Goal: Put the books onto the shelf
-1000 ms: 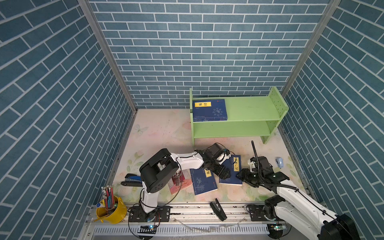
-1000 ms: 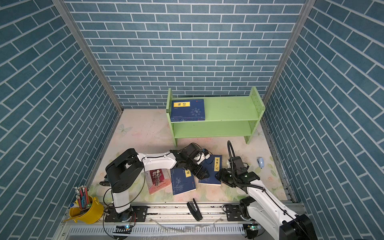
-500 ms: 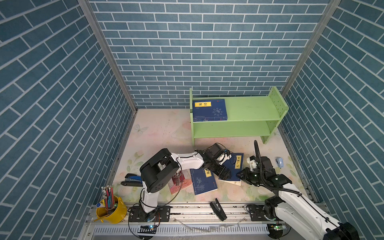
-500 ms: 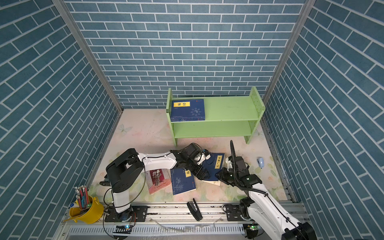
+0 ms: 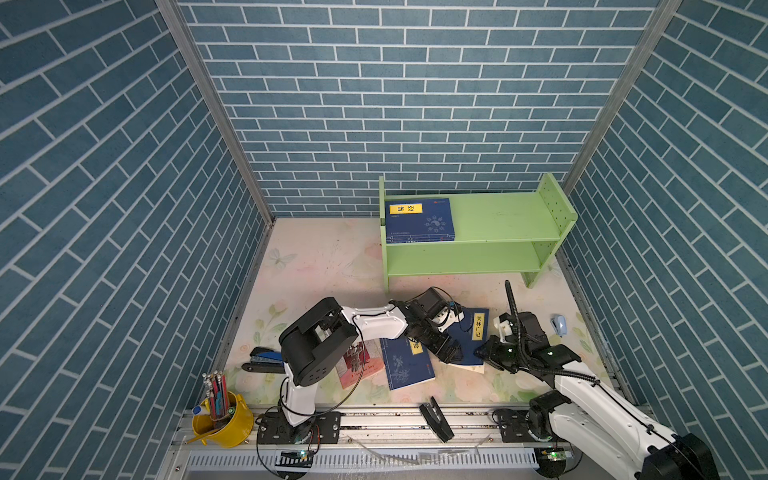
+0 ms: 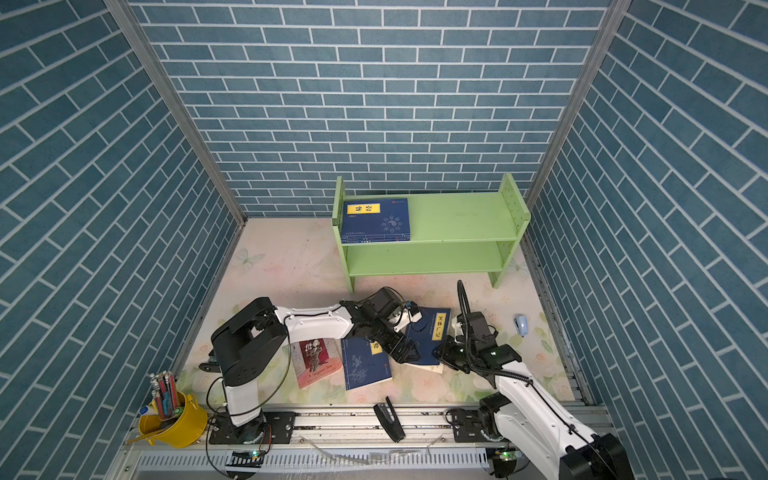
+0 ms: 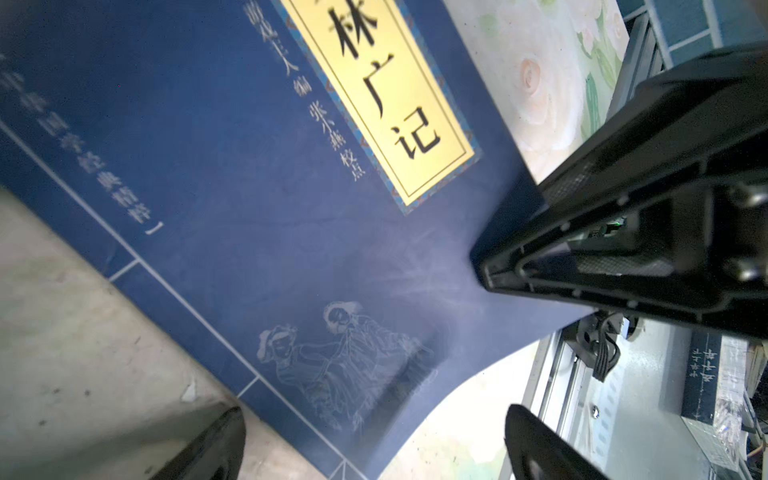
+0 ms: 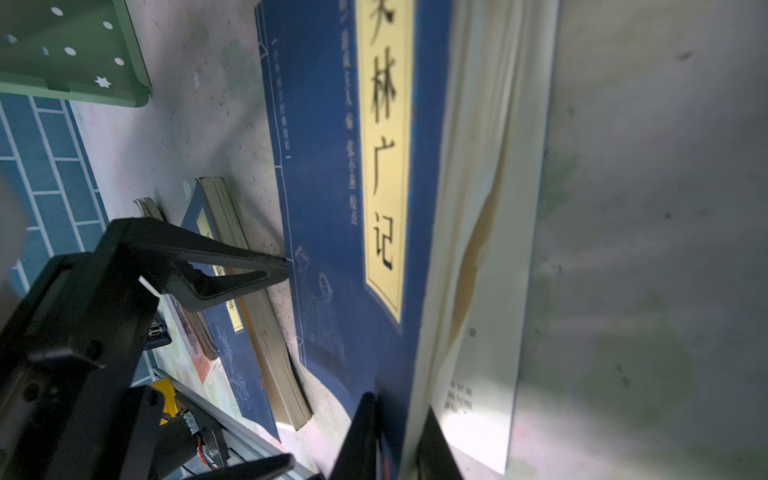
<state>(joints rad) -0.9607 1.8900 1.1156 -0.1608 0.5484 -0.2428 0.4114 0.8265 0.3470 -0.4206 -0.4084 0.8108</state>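
blue book [image 5: 478, 328]: cover corner is pinched by the right gripper [image 8: 395, 419]. left gripper [image 7: 374, 419] is held wide open over it.

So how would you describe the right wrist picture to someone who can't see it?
The right gripper pinches the edge of a dark blue book with a yellow label, its pages fanning open. The left gripper stands open beside it, a green shelf panel beyond.

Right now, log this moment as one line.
right fingers: shut on target book's cover edge | left fingers: open above it | shelf: stored book on top tier | table: red book, other blue book
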